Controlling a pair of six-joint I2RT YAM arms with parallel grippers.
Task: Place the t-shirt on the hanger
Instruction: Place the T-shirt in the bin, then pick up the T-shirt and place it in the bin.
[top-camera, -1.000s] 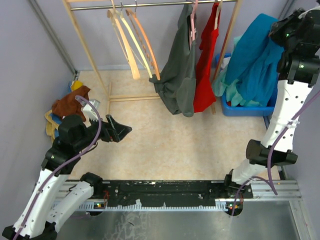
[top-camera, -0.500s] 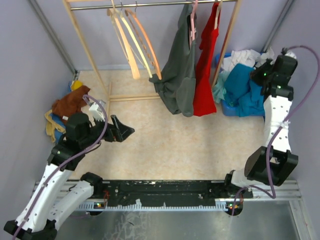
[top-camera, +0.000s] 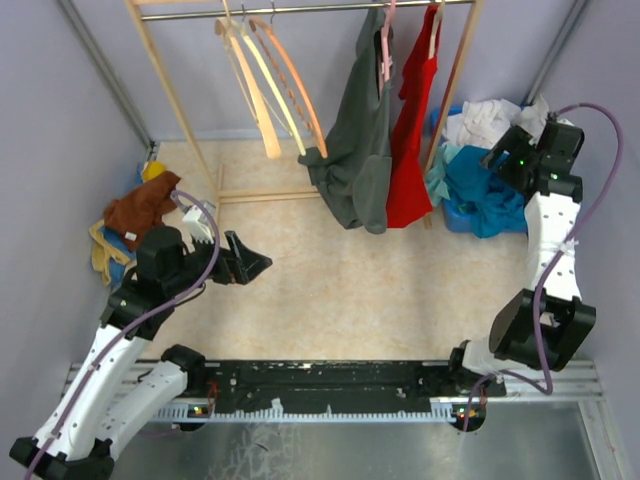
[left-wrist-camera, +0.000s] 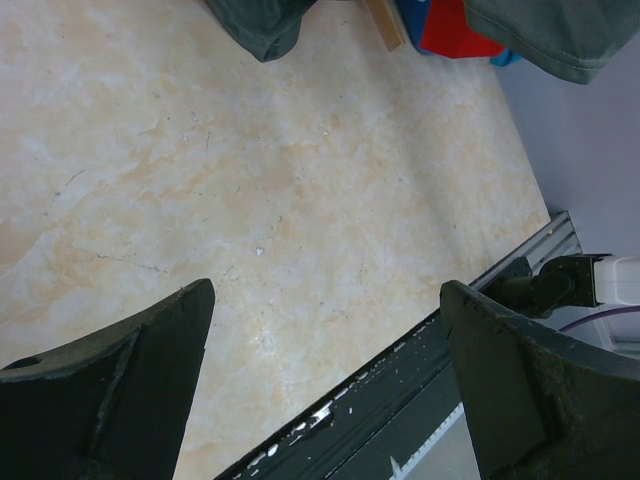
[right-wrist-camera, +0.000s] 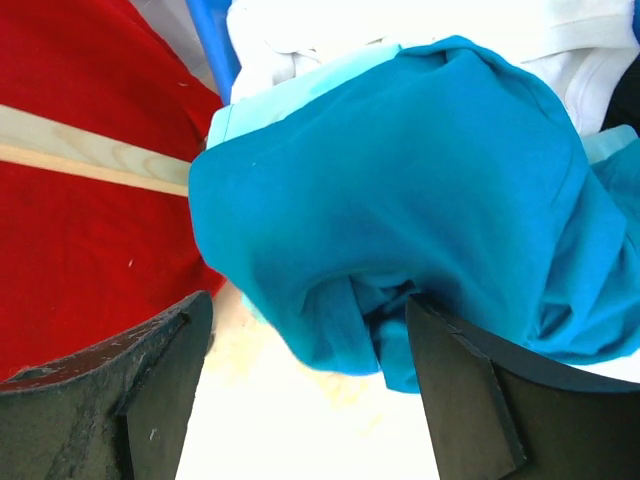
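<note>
The teal-blue t-shirt (top-camera: 478, 190) lies bunched in the blue bin (top-camera: 455, 220) at the right, spilling over its front edge. In the right wrist view the t-shirt (right-wrist-camera: 420, 180) fills the middle and right of the frame. My right gripper (top-camera: 498, 160) (right-wrist-camera: 308, 305) stands open just over it, with a hanging fold of cloth between the spread fingers, nearer the right one and not pinched. The thin orange hanger (top-camera: 300, 85) hangs empty on the rod at the back. My left gripper (top-camera: 255, 265) (left-wrist-camera: 327, 290) hovers open over the bare floor, holding nothing.
The wooden rack (top-camera: 180, 110) carries cream hangers (top-camera: 255, 90), a dark grey shirt (top-camera: 355, 150) and a red garment (top-camera: 410, 130) (right-wrist-camera: 80, 70). White clothes (top-camera: 485, 118) and a pale aqua garment (top-camera: 437, 180) share the bin. A brown and yellow cloth pile (top-camera: 140, 205) lies at the left wall.
The right arm came down from high, where it held the t-shirt up, to the bin. Its jaws opened and the t-shirt dropped into the bin. The left arm edged slightly right.
</note>
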